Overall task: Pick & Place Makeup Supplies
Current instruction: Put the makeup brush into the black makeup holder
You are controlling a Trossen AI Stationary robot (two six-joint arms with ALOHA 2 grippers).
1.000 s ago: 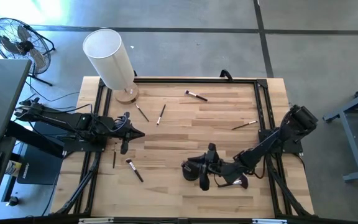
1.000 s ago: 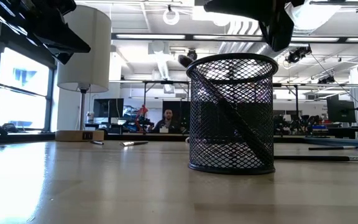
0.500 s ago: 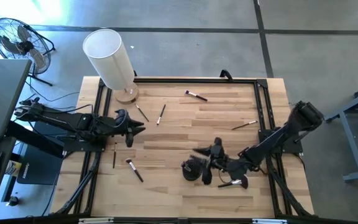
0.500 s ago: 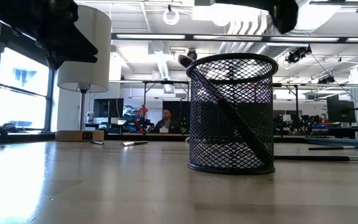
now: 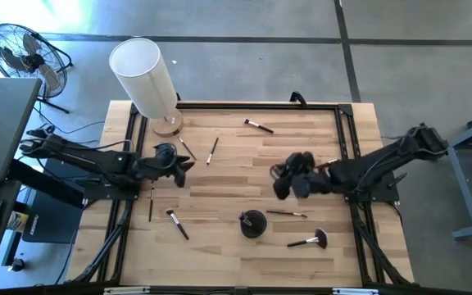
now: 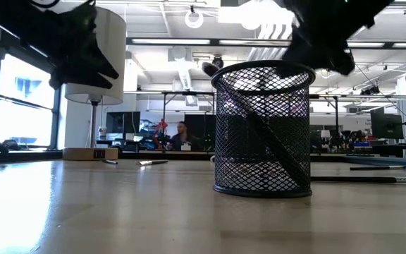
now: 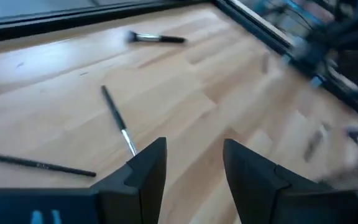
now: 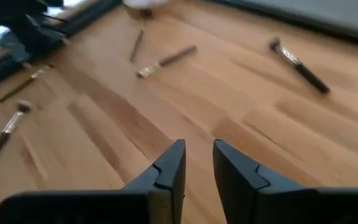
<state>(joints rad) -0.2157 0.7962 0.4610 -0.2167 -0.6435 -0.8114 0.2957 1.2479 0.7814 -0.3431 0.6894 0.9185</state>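
Observation:
Several slim makeup brushes lie flat on the wooden table (image 5: 236, 184): one at the far side (image 5: 258, 125), two near the lamp (image 5: 213, 151), one at the right (image 5: 322, 165), two at the near left (image 5: 176, 224), and one with a dark fluffy head (image 5: 318, 238) at the near right. A black mesh cup (image 5: 252, 223) holds a brush (image 6: 259, 123) that leans on its rim. My left gripper (image 7: 194, 155) hovers open over the left side, near a brush (image 7: 118, 119). My right gripper (image 8: 199, 162) hovers over the table's middle right, its fingers slightly apart with nothing between them.
A big white cylinder lamp (image 5: 143, 78) stands on its wooden base at the far left corner. A black frame (image 5: 347, 139) runs along the table's edges. Another thin brush (image 5: 287, 214) lies just right of the cup. A fan (image 5: 23, 53) stands on the floor beyond.
My right gripper has swung up from beside the mesh cup at the near edge toward the far edge, to the table's middle right. My left gripper has rolled about its own line and stayed roughly in place. The cup and the brush in it have not moved.

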